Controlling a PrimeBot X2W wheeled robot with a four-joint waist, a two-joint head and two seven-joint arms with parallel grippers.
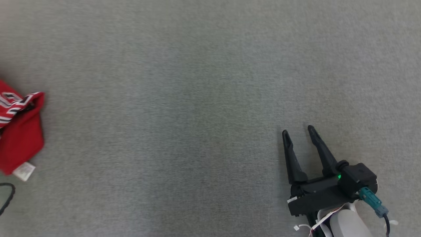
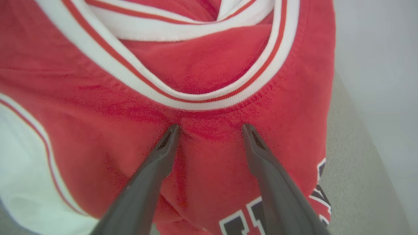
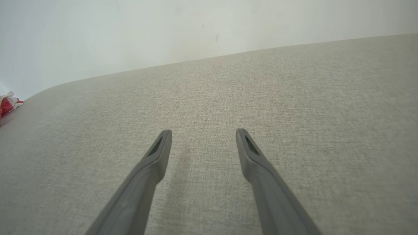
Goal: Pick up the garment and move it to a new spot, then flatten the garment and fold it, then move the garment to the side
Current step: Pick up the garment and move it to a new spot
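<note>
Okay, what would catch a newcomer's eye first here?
The red garment with white trim, bunched at the far left edge of the grey surface. The open left claw has its tips against that fabric; the open right claw hovers over bare surface, lower right.

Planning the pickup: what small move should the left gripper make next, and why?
Probably close the left gripper: its open fingertips seem to rest on the red garment just below its white-striped trim, with fabric puckered between them. The right gripper hangs open over the grey surface, away from the cloth.
</note>
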